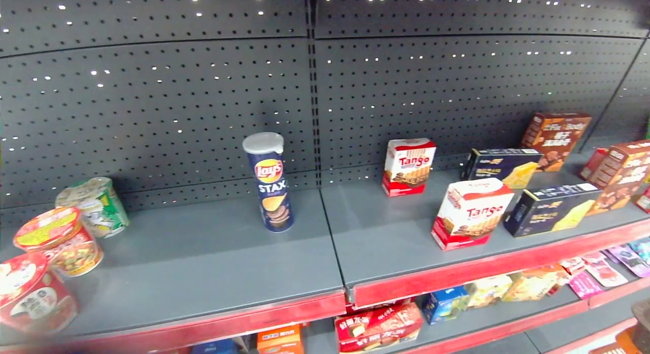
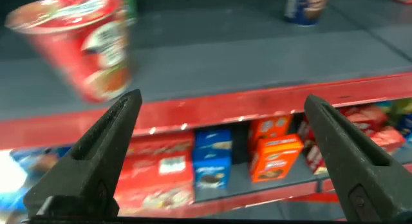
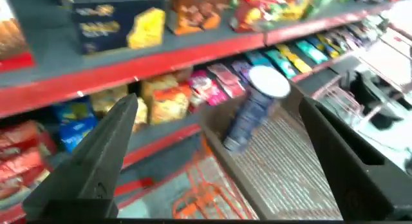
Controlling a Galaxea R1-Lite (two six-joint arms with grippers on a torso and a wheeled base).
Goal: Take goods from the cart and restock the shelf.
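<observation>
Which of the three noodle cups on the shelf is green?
The rearmost cup, nearest the pegboard; the middle cup and front cup are red.

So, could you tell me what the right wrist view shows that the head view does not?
The right wrist view adds the open right gripper and a white-lidded blue can in the cart. The head view adds an upright chip can and cup noodles on the shelf. Shared: a dark blue box and the shelf's red edge.
</observation>
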